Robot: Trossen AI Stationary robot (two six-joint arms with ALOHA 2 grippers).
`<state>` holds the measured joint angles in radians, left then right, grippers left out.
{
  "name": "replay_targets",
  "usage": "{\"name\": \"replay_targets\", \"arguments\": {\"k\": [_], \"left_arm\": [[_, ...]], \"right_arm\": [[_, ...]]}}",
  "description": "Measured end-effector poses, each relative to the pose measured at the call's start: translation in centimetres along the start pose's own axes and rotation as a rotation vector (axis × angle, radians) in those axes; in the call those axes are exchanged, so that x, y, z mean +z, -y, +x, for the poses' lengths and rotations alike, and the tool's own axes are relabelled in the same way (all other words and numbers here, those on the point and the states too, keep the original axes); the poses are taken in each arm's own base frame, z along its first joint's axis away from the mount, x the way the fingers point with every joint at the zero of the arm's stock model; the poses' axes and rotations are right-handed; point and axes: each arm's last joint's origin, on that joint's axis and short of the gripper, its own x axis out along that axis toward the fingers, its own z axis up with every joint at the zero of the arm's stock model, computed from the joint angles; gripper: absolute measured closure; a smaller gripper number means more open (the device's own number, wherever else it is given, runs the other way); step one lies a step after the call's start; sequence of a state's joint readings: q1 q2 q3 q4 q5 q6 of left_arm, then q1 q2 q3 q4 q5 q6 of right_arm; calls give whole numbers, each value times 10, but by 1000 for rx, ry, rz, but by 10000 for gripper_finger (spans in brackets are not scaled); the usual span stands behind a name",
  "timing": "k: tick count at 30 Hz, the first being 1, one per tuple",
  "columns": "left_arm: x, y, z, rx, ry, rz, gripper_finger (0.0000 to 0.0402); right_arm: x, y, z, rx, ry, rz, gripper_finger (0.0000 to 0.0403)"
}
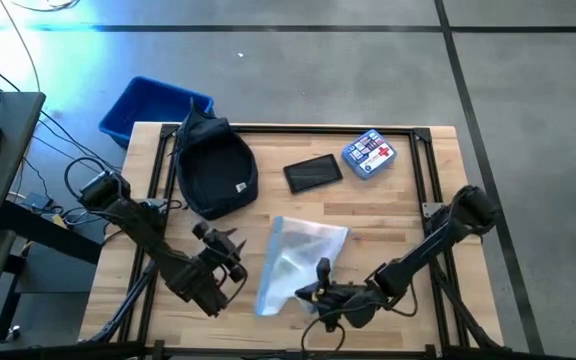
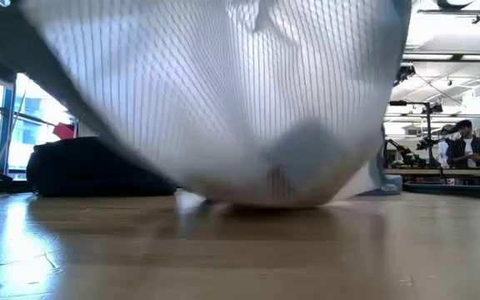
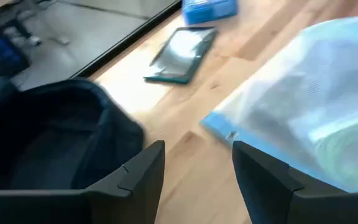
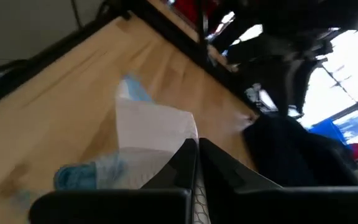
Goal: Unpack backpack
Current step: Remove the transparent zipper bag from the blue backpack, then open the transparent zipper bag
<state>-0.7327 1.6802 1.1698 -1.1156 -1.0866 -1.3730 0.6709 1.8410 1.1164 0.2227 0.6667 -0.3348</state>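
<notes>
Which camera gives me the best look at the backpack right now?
The high view: the backpack shows whole, lying open near the table's far left corner. The low view shows only a dark side sliver; the left wrist view shows its open mouth close up, the right wrist view a blurred edge.

- The backpack [image 1: 215, 166]: dark navy soft fabric, rounded corners, a small white logo near its 5 o'clock edge.
- It lies flat on the table, at about 10 o'clock from the centre (its top end reaching the far edge).
- Its mouth gapes open in the left wrist view [image 3: 48, 143].
</notes>
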Motion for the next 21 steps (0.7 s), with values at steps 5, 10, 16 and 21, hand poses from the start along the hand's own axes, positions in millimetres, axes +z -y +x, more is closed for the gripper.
{"name": "replay_targets", "arguments": {"k": [5,10,16,21], "left_arm": [[9,18,6,-92,30,-17,236],[19,37,11,-270,-50,7,236],[19,63,14,-433,-27,33,236],[8,93,30,-568,38,274,236]], "right_arm": [[-16,14,28,70,-12,54,403],[-25,31,40,131,-26,134,391],[-30,37,38,110,-103,71,294],[-13,40,6,8,-190,-73,209]]}}
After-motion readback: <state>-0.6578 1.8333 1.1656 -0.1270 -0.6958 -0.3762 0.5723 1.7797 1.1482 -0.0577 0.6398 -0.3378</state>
